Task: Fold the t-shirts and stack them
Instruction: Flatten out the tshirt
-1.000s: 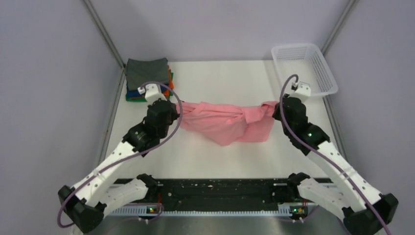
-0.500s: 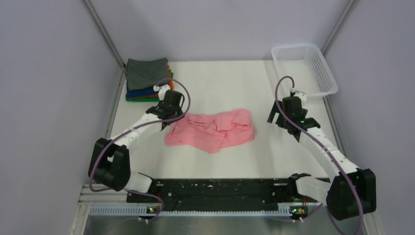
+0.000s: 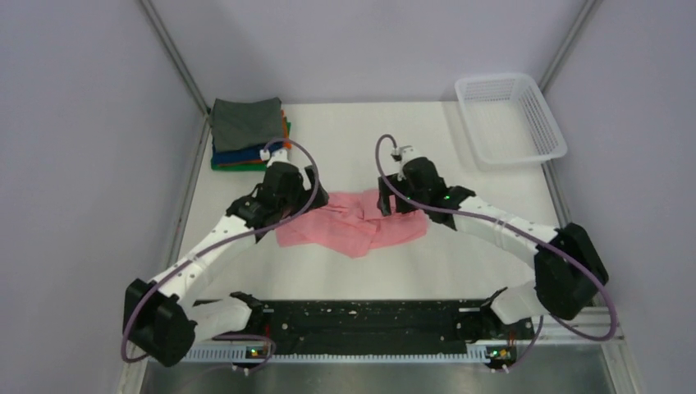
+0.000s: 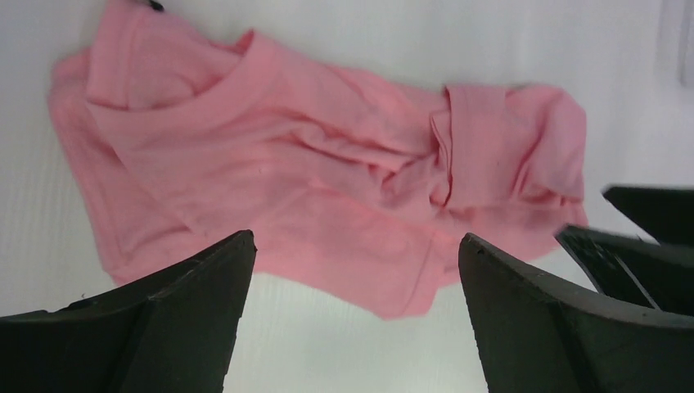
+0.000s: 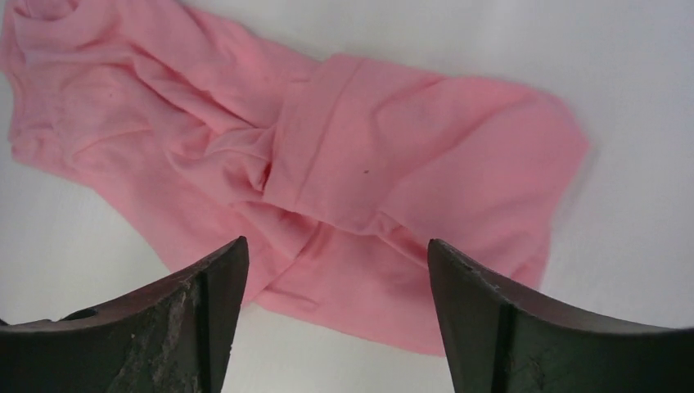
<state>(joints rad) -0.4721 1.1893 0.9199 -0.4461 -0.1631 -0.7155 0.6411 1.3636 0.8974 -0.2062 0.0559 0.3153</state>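
From overhead, the crumpled pink t-shirt is lying on the surface between the left tool and right tool, each wrist view in turn showing its own jaws standing wide and empty over the cloth.

I am seeing a plain pink shirt and a white table. My fingers are showing black. The pile is showing dark grey on top, then blue, orange and green. The mesh basket is looking white.
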